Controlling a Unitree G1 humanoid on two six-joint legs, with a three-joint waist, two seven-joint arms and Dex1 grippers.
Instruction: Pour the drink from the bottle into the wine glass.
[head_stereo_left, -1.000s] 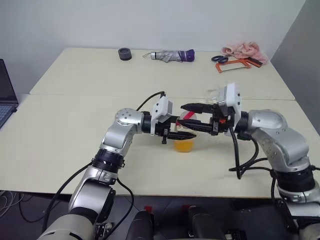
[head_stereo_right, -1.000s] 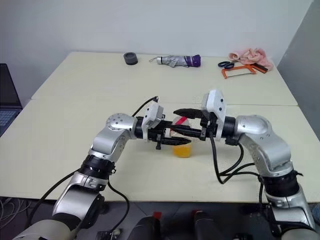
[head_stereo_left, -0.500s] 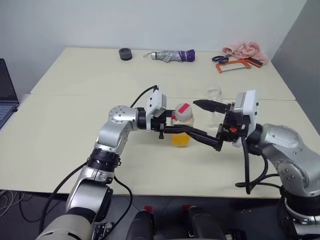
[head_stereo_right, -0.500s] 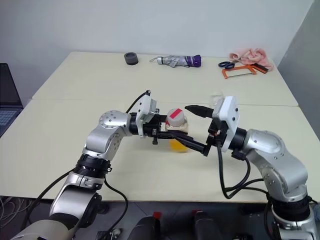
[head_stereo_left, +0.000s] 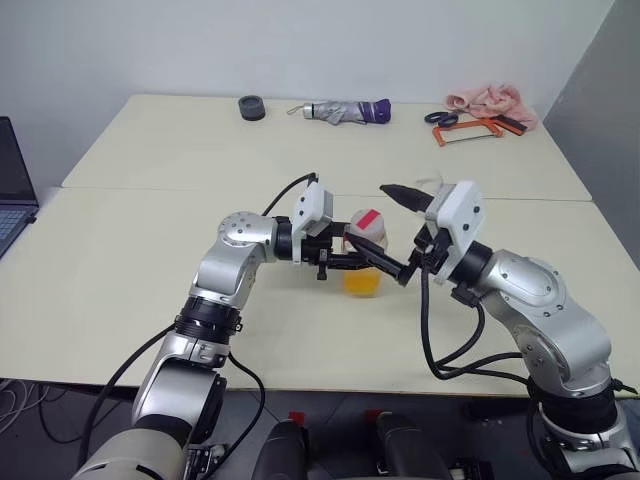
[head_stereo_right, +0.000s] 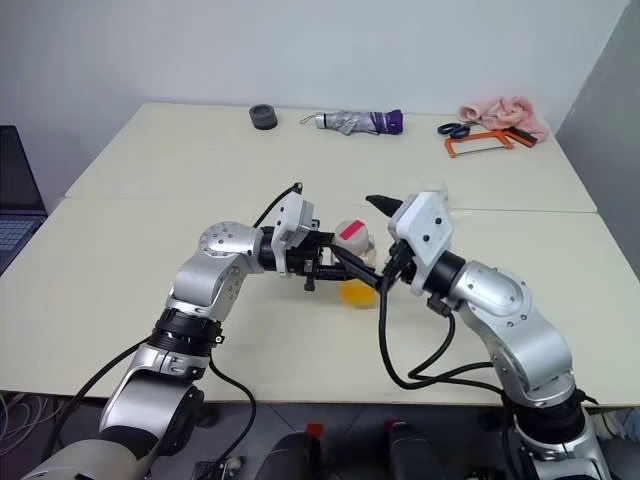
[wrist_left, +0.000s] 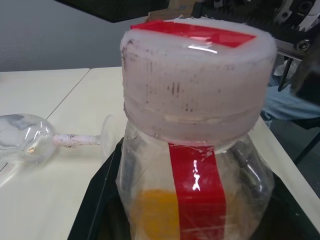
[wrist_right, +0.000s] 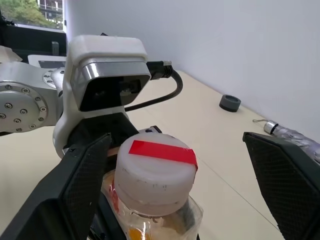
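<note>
Currently clamped between the left gripper jaws: one bottle, upright, cap still on, steadied for uncapping, judging by the pose. Spread wide either side of that cap, touching nothing: right gripper jaws. Lying on its side well beyond both grippers: one wine glass, seemingly empty. Inside the bottle: the drink, low.

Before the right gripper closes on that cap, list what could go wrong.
1. The cap is broad; the open right gripper straddles it loosely and may slip while twisting.
2. The wine glass appears to lie on its side, so pouring now would likely spill the drink.
</note>
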